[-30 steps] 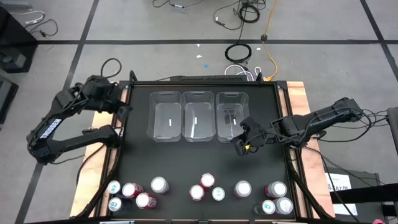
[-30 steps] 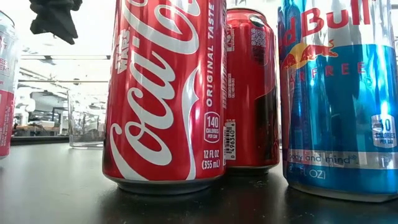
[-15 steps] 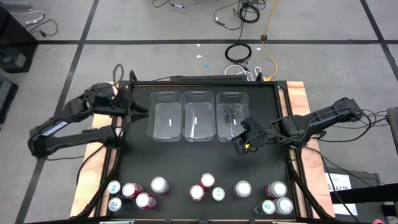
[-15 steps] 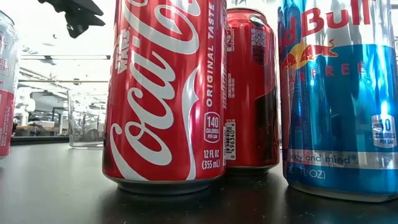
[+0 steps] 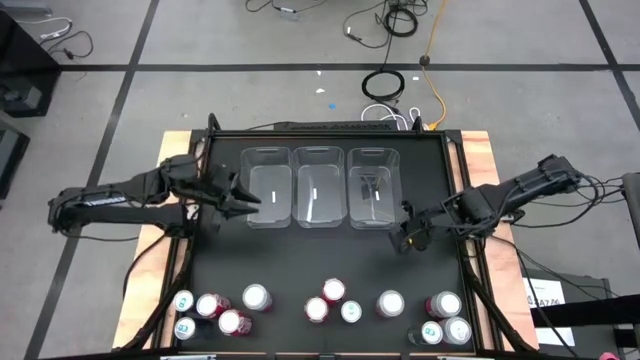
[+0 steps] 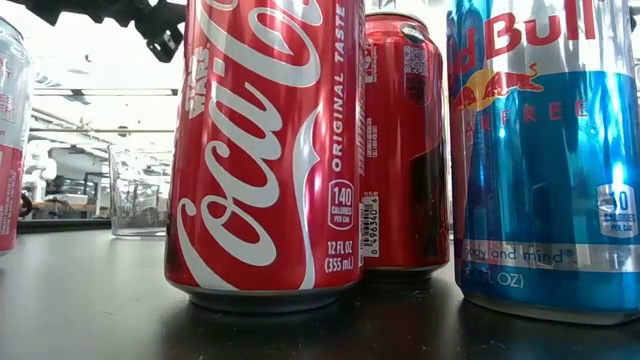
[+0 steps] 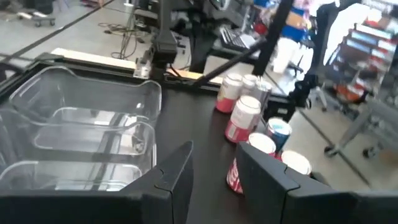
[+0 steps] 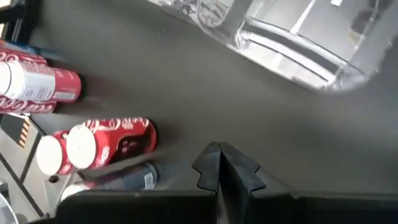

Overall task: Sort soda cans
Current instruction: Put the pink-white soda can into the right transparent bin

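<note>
Soda cans [image 5: 330, 290] line the desk's [image 5: 320, 255] near edge — left gripper [image 5: 243, 201] parted and empty, right gripper [image 5: 402, 240] clenched on nothing.

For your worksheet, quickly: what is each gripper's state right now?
Left gripper: open, holding nothing.
Right gripper: shut, holding nothing.

Three bins [image 5: 318, 187] side by side at the table's [image 5: 300, 260] back (cans [image 5: 330, 300] along its front)
</note>
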{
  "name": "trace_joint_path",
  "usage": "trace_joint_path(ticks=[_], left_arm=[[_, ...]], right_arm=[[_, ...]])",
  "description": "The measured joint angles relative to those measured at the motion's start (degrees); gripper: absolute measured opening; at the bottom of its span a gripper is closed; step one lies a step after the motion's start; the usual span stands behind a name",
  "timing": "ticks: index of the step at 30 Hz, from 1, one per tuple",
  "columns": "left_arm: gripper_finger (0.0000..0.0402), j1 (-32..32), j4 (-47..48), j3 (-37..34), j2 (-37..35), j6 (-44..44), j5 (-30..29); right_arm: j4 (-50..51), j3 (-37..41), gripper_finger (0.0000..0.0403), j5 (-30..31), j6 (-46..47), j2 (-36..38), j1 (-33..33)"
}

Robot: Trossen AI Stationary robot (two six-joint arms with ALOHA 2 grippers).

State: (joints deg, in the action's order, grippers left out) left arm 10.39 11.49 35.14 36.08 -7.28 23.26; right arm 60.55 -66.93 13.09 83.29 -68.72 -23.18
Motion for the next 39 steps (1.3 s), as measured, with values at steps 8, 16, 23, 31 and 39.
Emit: trace_joint_path(ticks=[8, 16, 23, 31, 39], left_arm=[[0.0131, -2.20, 0.02, 0.00, 1.03, 2.12, -5.03], [0.0131, -2.18, 0.74, 0.00, 1.02, 1.98, -11.55], [0.0131, -4.06, 0.83, -3.74, 0.94, 1.56, -8.82], [0.0131, -11.13, -2.10, -4.63, 0.91, 2.47, -8.74], [0.0131, -12.39, -2.12, -4.66, 0.91, 3.19, -9.00]], right_arm=[[8.96, -10.56, 0.0000, -2.51, 2.36, -8.92, -3.78], [4.79, -12.11, 0.0000, -2.65, -6.19, -13.91, -4.50], [3.83, -12.11, 0.0000, -2.66, -6.01, -16.61, -4.48], [3.43, -12.09, 0.0000, -2.98, -6.12, -18.11, -4.42], [2.04, -12.08, 0.0002, -3.02, -6.00, -18.11, -4.42]])
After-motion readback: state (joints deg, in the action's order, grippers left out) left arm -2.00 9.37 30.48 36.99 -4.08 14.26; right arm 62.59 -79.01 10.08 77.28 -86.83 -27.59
